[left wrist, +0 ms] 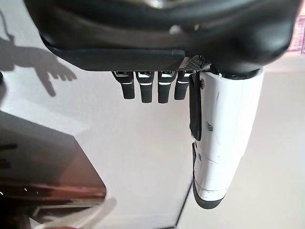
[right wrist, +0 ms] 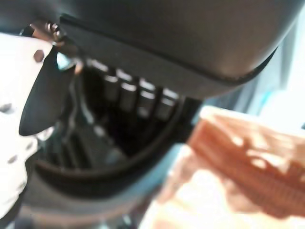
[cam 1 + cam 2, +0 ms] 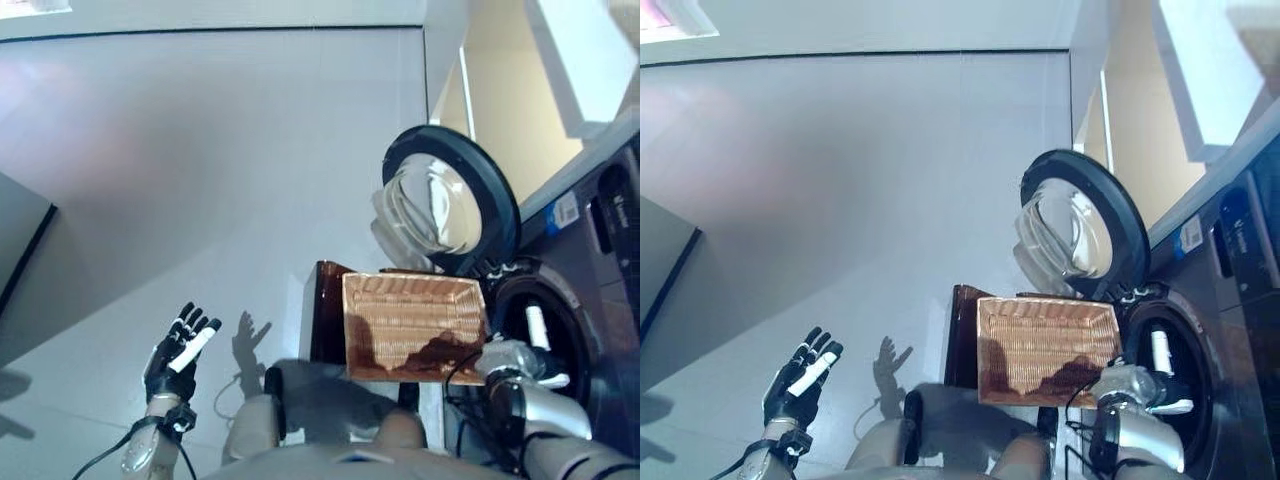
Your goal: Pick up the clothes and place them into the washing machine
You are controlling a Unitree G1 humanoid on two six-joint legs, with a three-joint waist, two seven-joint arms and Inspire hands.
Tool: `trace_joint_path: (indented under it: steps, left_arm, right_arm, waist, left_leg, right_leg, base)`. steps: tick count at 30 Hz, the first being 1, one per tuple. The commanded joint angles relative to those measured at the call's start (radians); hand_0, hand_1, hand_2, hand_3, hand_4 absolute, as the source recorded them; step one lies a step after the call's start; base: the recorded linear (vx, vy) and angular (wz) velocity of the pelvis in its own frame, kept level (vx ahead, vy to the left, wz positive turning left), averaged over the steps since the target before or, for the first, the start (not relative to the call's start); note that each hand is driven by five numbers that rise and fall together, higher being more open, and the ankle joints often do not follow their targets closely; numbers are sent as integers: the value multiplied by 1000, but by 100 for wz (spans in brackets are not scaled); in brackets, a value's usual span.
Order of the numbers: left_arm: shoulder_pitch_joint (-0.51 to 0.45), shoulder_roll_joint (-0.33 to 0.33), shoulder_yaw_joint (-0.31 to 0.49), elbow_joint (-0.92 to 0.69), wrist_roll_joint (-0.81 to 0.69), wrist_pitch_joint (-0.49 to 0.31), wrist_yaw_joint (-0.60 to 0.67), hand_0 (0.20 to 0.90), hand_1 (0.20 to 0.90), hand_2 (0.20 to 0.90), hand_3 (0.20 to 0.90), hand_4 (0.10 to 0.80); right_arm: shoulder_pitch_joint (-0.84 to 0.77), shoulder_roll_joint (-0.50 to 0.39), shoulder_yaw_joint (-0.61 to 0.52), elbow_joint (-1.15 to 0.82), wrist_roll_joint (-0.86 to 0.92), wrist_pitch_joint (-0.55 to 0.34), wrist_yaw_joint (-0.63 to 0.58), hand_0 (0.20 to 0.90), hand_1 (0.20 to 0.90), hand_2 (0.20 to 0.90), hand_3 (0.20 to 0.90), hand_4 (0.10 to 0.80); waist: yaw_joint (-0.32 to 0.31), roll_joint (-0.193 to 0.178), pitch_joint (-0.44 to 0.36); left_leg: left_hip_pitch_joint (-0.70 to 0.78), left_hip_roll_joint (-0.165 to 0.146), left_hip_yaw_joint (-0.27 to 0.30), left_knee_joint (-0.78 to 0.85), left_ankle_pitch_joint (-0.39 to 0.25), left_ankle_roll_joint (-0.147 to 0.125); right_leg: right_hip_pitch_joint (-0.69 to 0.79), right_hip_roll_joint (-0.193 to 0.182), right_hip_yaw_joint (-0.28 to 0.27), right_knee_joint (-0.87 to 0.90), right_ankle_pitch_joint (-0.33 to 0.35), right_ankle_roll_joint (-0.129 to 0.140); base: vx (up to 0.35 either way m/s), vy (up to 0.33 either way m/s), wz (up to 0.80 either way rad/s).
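While no clothes visible in wicker basket (image 3: pixel 415 320) beside washing machine (image 3: pixel 1215 330), door (image 3: pixel 455 200) swung open; right hand (image 3: pixel 535 345) reaching into drum opening, fingers extended, holding nothing seen; left hand (image 3: pixel 180 350) raised over floor (image 3: pixel 200 150), fingers spread, empty.

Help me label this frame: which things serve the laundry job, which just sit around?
Job: washing machine, its open door, empty wicker basket, right hand at the drum.
Around: brown stand under the basket, left hand over the floor. No clothes visible.
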Motion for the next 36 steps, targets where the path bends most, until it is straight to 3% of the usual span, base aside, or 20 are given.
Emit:
trace_joint_path:
  steps: [1, 7, 15, 19, 36]
  left_arm:
    - [7, 3, 79, -53, 41, -84, -1, 900, 900, 900, 900, 800]
    - [16, -24, 102, -38, 79, -79, 13, 900, 900, 900, 900, 800]
    - [-4, -64, 107, 12, 120, -80, 27, 900, 900, 900, 900, 800]
    - [-22, -76, 110, 57, 151, -70, 34, 900, 900, 900, 900, 800]
    - [-85, -92, 118, 210, 293, -97, 43, 900, 900, 900, 900, 800]
  right_arm:
    - [8, -39, 15, -48, -58, -40, 20, 900, 900, 900, 900, 800]
    - [91, 11, 49, -66, -112, -21, 35, 900, 900, 900, 900, 800]
    - [188, 79, 199, -156, -308, 23, 64, 900, 900, 900, 900, 800]
    - [245, 105, 211, -248, -264, -9, 141, 900, 900, 900, 900, 800]
    - [470, 22, 390, -435, -681, 51, 212, 900, 900, 900, 900, 800]
  waist:
    - [8, 3, -35]
    - [1, -7, -80]
    - [-17, -21, -121]
    - [-34, -20, -128]
    - [-62, -33, -150]
  left_leg:
    - [30, 53, -30, -94, 75, -45]
    - [122, 61, -13, -195, 108, -54]
    - [171, 72, 11, -255, 132, -67]
    - [188, 73, 18, -258, 130, -66]
    - [262, 94, 37, -258, 124, -69]
  right_leg:
    - [16, -35, -41, -11, 76, 6]
    - [76, -21, -67, -41, 70, 12]
    - [112, 3, -84, -88, 97, 19]
    - [118, 8, -81, -92, 103, 20]
    - [166, 32, -61, -84, 84, 19]
  base:
    - [109, 4, 1]
    - [96, 3, 5]
    - [12, 0, -3]
    - [9, 1, -4]
    - [-1, -2, -8]
